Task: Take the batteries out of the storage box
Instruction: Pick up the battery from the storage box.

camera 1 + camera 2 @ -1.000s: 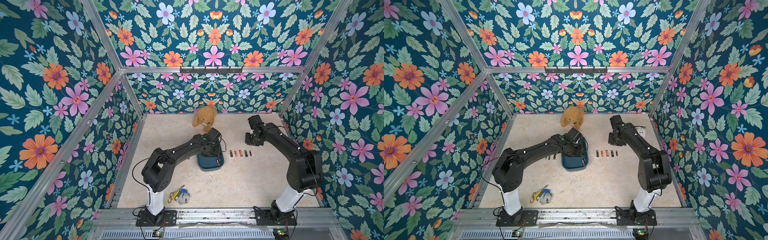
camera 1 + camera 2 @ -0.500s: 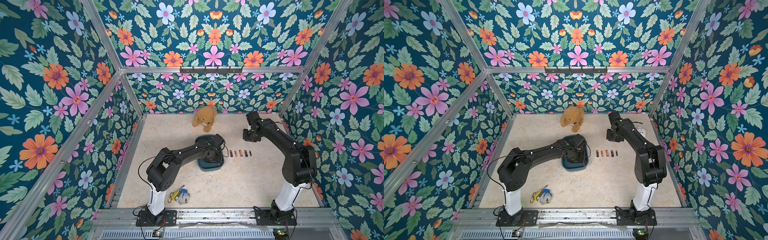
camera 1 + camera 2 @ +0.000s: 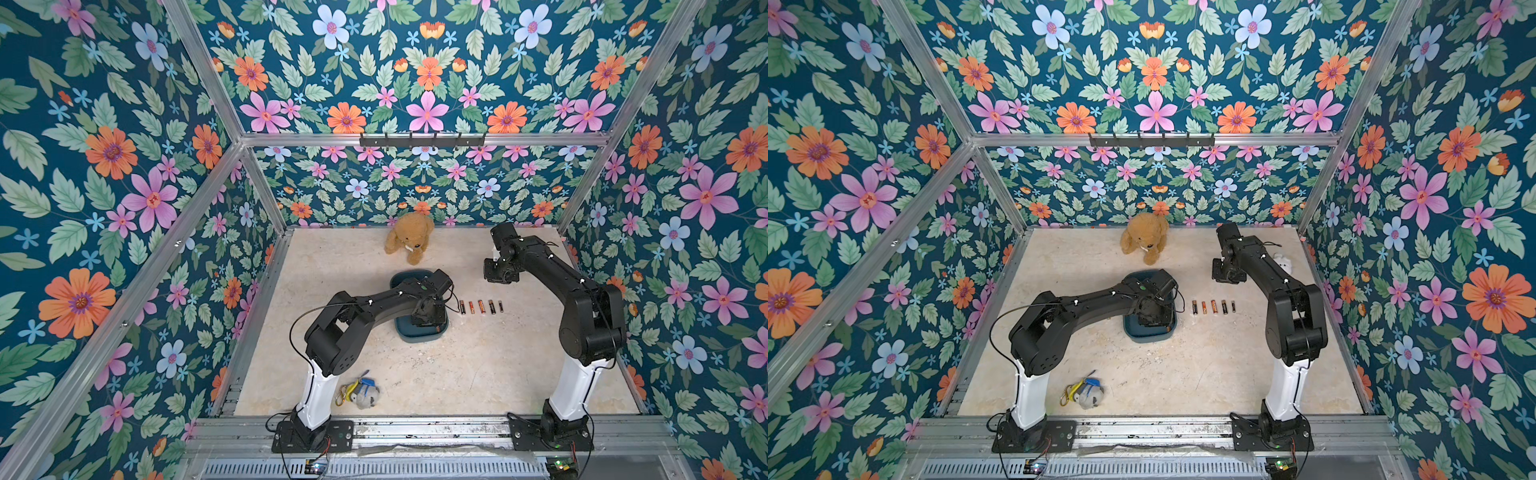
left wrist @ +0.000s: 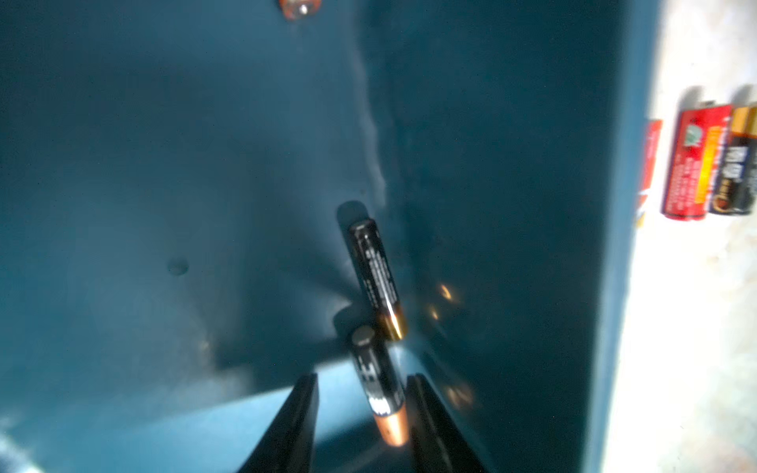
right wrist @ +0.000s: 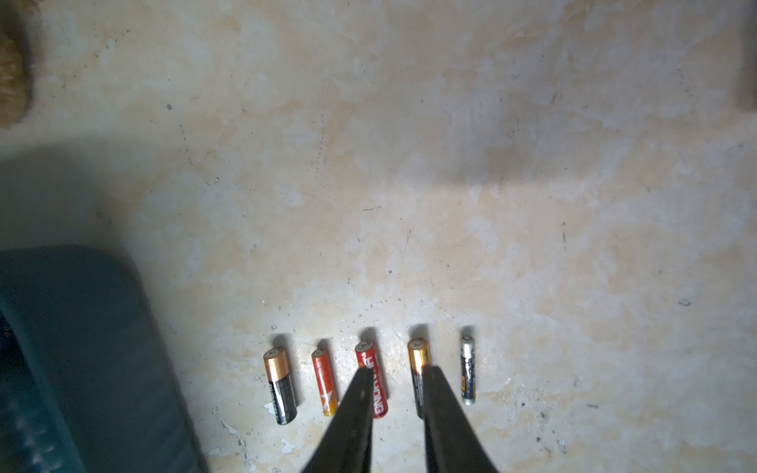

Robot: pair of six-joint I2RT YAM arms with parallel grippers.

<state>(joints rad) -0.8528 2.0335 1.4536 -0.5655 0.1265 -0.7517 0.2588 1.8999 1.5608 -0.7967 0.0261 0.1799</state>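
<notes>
Left pincer (image 4: 362, 376) is down inside the storage box (image 4: 164, 164), jaws partway apart, straddling a black battery with a copper end (image 4: 379, 393). One finger (image 4: 426, 409) sits right against it and a gap shows at the other, so no firm hold is visible. White print on its sleeve is blurred, unreadable. Second black battery (image 4: 377, 278) lies on the box floor just past the first, nearly end to end, along the box wall nearest the row on the table; its small print is also illegible. Copper tip of a third battery (image 4: 300, 8) shows on the floor, well apart from those two. Right pincer (image 5: 397, 367) hangs over the table (image 5: 409, 164), jaws a narrow slot with nothing in it, above a row of five batteries (image 3: 480, 306) lying side by side just beside the box. Red battery (image 5: 370, 358) carries white capitals, H first and ONG last, the middle hidden by a finger. Print on the other four is too small to read.
</notes>
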